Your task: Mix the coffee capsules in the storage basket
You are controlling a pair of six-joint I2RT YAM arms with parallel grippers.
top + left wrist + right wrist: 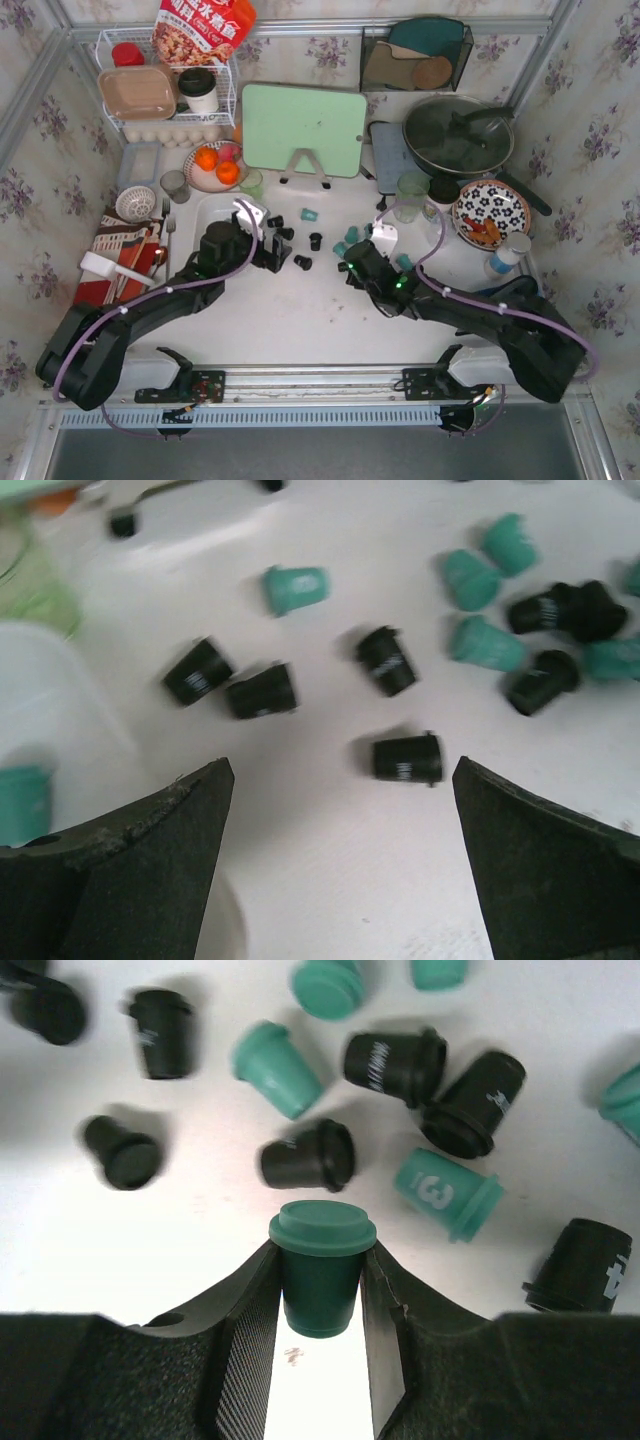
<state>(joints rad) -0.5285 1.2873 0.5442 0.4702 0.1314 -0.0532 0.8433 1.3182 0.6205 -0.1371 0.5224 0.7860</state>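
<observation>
**Inspector:** Left gripper (340, 780)?

**Assistant:** Jaws wide apart, nothing between them. It hangs at the right edge of the basket (212, 208).

**Inspector:** The basket?

**Assistant:** White, shallow, with rounded corners, left of centre on the table (320, 330). A lone teal capsule (20, 805) shows by its wall in the left wrist view. Whether it lies inside cannot be told.

**Inspector:** The capsules (315, 240)?

**Assistant:** Black and teal, most on their sides, scattered over the table between the two grippers. Several touch in a cluster near the right one.

**Inspector:** Right gripper (318, 1295)?

**Assistant:** Clamped on a held capsule (322, 1235), teal, with a finger pressed against each side and its rim end pointing away from the gripper. A black capsule (310, 1155) lies just beyond it.
</observation>
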